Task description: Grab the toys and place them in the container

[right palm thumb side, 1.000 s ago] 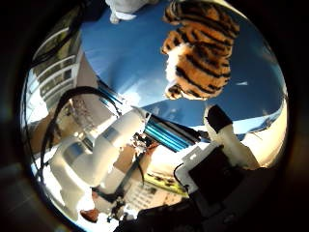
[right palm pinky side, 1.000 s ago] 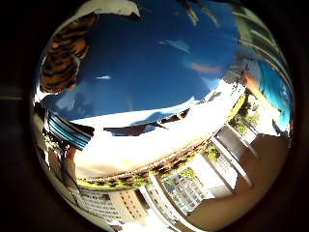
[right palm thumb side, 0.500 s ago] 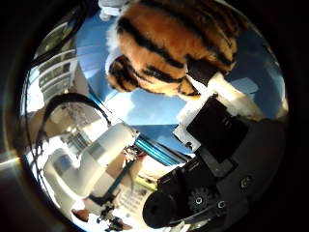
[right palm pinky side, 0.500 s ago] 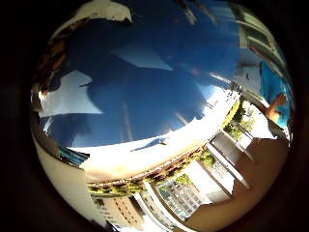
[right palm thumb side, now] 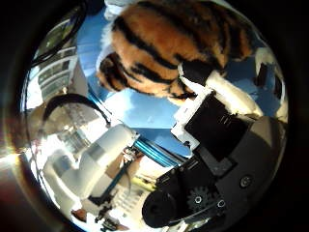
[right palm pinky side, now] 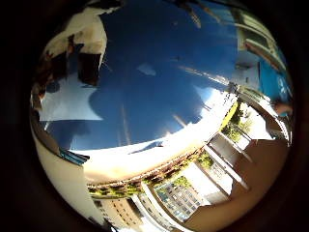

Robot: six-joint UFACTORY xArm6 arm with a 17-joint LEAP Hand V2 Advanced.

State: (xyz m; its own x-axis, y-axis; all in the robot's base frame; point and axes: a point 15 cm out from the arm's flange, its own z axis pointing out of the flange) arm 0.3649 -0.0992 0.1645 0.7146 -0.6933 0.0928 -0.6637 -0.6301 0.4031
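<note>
place: outdoor terrace or rooftop | evidence: multi-storey buildings (right palm pinky side: 181,198), greenery (right palm pinky side: 231,121) beyond edge, hard sunlight | work surface: blue table (right palm pinky side: 159,82)

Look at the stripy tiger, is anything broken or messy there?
Nothing looks broken or spilled. The tiger toy lies on the blue surface, very close to the hand, with one of its fingers reaching against the fur. It looks whole.

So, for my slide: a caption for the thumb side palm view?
Hand closing in on the striped tiger toy lying on the blue surface.
</note>
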